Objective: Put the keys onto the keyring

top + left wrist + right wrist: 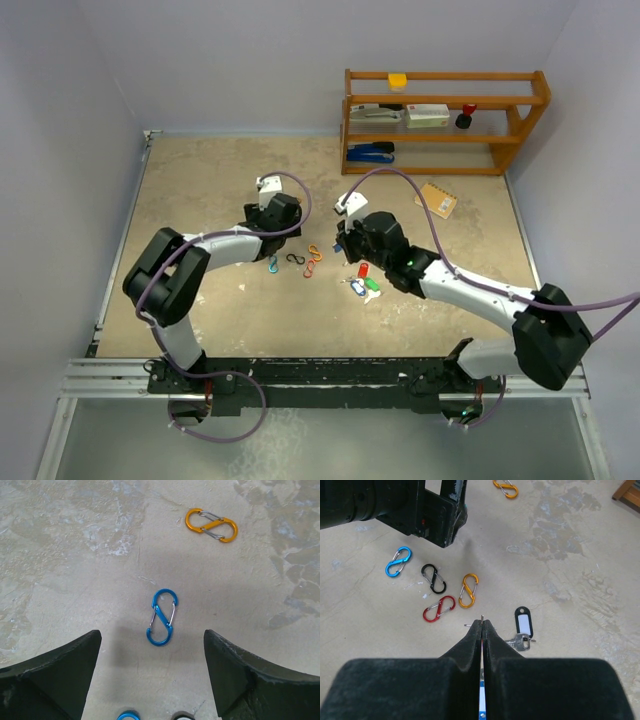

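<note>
From above, the keys [364, 281] lie clustered on the table [200, 180], right of centre and just right of the coloured clips [295, 260].

In the left wrist view, the left pincer [152, 647] gapes wide and holds nothing. A blue clip [162, 617] lies on the table between its fingers, untouched.

In the right wrist view, the right pincer [482, 624] is pressed shut, with a thin metal sliver [482, 616] at its tips that I cannot identify. A black-and-white-tagged key [522, 627] lies just to its right.

keys [365, 283], clips [295, 260] crowd centre, shelf [440, 101] far right
</note>
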`<state>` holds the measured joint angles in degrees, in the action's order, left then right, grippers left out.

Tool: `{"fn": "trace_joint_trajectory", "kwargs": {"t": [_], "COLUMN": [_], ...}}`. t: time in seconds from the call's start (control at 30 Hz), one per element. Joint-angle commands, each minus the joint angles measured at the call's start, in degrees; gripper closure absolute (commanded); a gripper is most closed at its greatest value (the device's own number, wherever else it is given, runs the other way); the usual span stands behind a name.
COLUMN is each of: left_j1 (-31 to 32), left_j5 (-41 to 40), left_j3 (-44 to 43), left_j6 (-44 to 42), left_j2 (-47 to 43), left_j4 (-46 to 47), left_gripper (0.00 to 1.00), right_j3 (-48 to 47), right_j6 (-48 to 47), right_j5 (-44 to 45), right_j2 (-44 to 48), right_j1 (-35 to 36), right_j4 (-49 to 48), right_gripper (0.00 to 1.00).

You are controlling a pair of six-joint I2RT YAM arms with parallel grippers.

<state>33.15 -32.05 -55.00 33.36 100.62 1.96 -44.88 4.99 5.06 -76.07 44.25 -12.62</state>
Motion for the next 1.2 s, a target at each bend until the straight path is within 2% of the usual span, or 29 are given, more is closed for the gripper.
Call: {"fn": "trace_joint_trajectory", "kwargs": {"t": [0.0,0.73,1.17], "left_j1": [0.4,1.8,2.0], "left_j5": [-3.3,-5.2,-6.2], "left_j3": [-2.5,-5.4,-5.6], "left_j6": [-1.2,-2.9,-3.1], "left_j2": [1.4,8.8,9.8], "left_j4": [1.2,4.1,3.6], "left_gripper": [0.21,0.34,0.43], "right_j3": [0.7,3.9,3.5], "right_j6": [0.6,2.5,2.3], "right_j5": [1.7,5.3,5.8], "right_j2": [2.4,7.3,7.3], "right_j1": [0.1,0.2,0.2], "right_j4": [-1.9,-3.4,-3.1], "right_gripper": [1.00,1.00,1.00]}}
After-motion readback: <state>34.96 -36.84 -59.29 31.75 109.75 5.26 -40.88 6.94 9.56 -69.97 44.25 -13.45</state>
